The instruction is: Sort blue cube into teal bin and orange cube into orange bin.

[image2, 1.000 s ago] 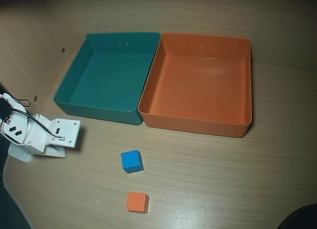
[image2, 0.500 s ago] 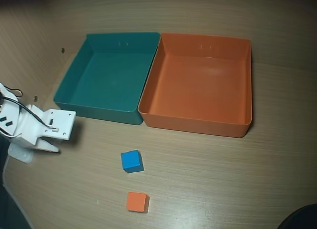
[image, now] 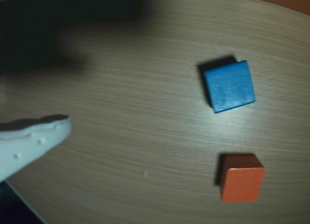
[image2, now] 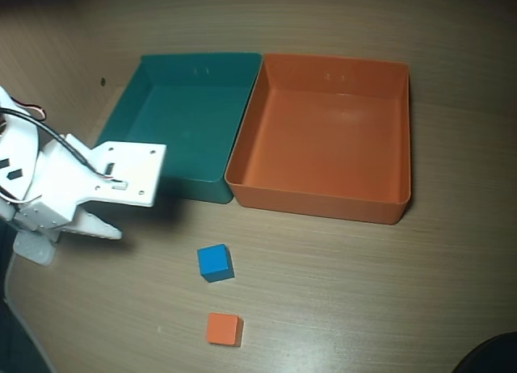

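In the wrist view, the blue cube (image: pixel 229 86) lies on the wooden surface (image: pixel 135 136) with the orange cube (image: pixel 241 177) near it, lower in the picture. One white finger of your end effector (image: pixel 29 144) enters from the left, holding nothing; you cannot tell how far it is open.

In the overhead view, both cubes sit below the empty teal bin (image2: pixel 174 119) and orange bin (image2: pixel 323 135). Centre over the blue cube and square to its faces before descending.
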Available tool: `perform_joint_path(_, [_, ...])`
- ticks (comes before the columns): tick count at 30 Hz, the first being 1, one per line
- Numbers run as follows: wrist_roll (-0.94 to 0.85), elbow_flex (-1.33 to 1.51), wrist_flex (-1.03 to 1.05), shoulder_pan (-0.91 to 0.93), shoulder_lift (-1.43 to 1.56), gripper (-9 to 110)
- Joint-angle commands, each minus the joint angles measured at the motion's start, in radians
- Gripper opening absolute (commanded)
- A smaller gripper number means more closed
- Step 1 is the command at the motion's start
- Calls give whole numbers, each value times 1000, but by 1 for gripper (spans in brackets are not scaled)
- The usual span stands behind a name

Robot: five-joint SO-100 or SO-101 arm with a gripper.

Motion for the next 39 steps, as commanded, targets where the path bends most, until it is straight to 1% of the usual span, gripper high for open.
perform_joint_path(1, [-14, -212, -9, -5, -123, 25])
perform_joint_path(6, [-26, -410, -9, -5, -305, 26])
perform_joint_path(9, [-110, -474, -2, -5, -379, 26])
perform_joint_path(14, [-264, -508, 2, 0, -468, 26])
perform_joint_path(19, [-342, -514, -9, -5, -554, 26])
perform_joint_path(23, [-364, -540, -9, -5, -612, 26])
perform_joint_path(32, [-368, -735, -8, 8, -805, 26])
perform_joint_path(39, [-370, -787, -8, 14, -922, 26])
